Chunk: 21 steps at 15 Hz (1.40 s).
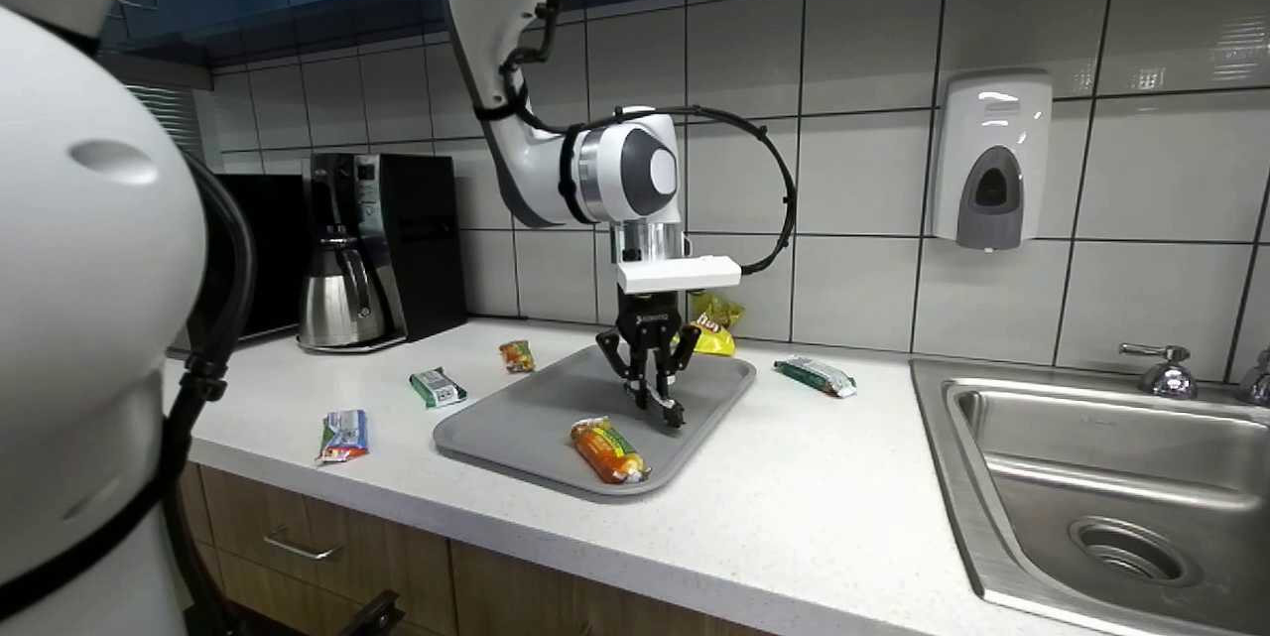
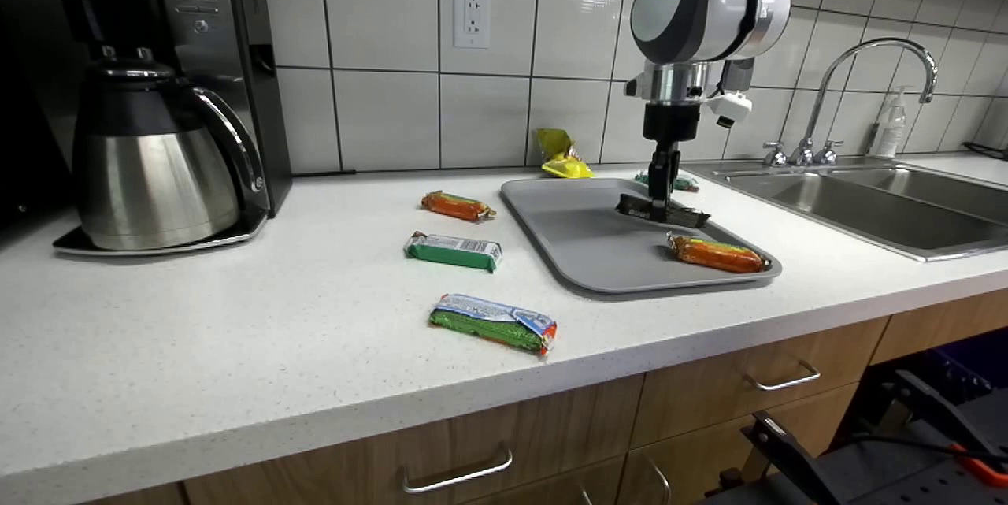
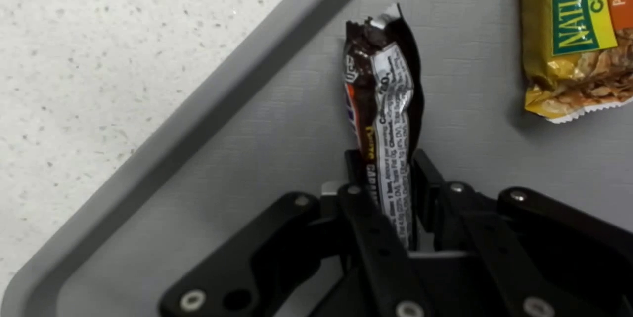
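My gripper (image 3: 388, 164) is shut on a dark brown wrapped candy bar (image 3: 381, 84), gripping it by its sides; the near end is hidden among the black fingers. In an exterior view the same bar (image 2: 639, 207) lies level at the fingertips, low over the grey tray (image 2: 583, 253). Whether it touches the tray I cannot tell. An orange-and-yellow granola bar (image 1: 607, 449) rests on the tray, nearer the counter's front edge than the gripper (image 1: 653, 394). Part of that granola bar (image 3: 573, 50) shows at the upper right of the wrist view.
Beside the tray on the white counter lie an orange bar (image 2: 457, 206), a green-and-white bar (image 2: 453, 251) and a blue-and-green bar (image 2: 492, 322). Another green bar (image 1: 816, 376) sits towards the sink (image 1: 943, 477). A yellow bag (image 2: 565, 158) leans near the tiled wall. A coffee maker (image 2: 157, 166) stands left.
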### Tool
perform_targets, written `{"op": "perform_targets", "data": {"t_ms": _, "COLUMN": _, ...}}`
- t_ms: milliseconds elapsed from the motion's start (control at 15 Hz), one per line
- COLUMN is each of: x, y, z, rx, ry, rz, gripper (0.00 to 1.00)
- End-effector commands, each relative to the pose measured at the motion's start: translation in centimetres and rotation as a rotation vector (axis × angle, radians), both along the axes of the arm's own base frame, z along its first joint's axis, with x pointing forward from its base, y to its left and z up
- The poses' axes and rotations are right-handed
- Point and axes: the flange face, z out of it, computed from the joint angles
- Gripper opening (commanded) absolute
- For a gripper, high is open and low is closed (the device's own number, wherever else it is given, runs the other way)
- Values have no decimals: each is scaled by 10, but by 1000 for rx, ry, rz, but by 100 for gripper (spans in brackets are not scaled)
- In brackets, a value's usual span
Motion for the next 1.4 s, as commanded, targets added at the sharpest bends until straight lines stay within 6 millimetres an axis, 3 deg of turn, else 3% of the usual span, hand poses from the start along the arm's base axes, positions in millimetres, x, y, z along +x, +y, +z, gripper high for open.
{"op": "perform_targets", "data": {"t_ms": 0, "x": -3, "y": 4, "z": 2, "rx": 4, "ry": 1, "rz": -28, "gripper": 51}}
{"op": "perform_targets", "data": {"t_ms": 67, "x": -3, "y": 4, "z": 2, "rx": 3, "ry": 2, "rz": -28, "gripper": 51}}
{"op": "perform_targets", "data": {"t_ms": 200, "x": -4, "y": 3, "z": 3, "rx": 3, "ry": 1, "rz": -26, "gripper": 61}}
{"op": "perform_targets", "data": {"t_ms": 533, "x": -5, "y": -2, "z": 7, "rx": 1, "ry": -4, "rz": -21, "gripper": 98}}
{"op": "perform_targets", "data": {"t_ms": 867, "x": -7, "y": -11, "z": 16, "rx": 5, "ry": -7, "rz": -25, "gripper": 100}}
{"op": "perform_targets", "data": {"t_ms": 933, "x": 0, "y": -6, "z": 3, "rx": -1, "ry": -5, "rz": -20, "gripper": 100}}
{"op": "perform_targets", "data": {"t_ms": 1333, "x": 0, "y": -9, "z": 7, "rx": -2, "ry": -10, "rz": -25, "gripper": 100}}
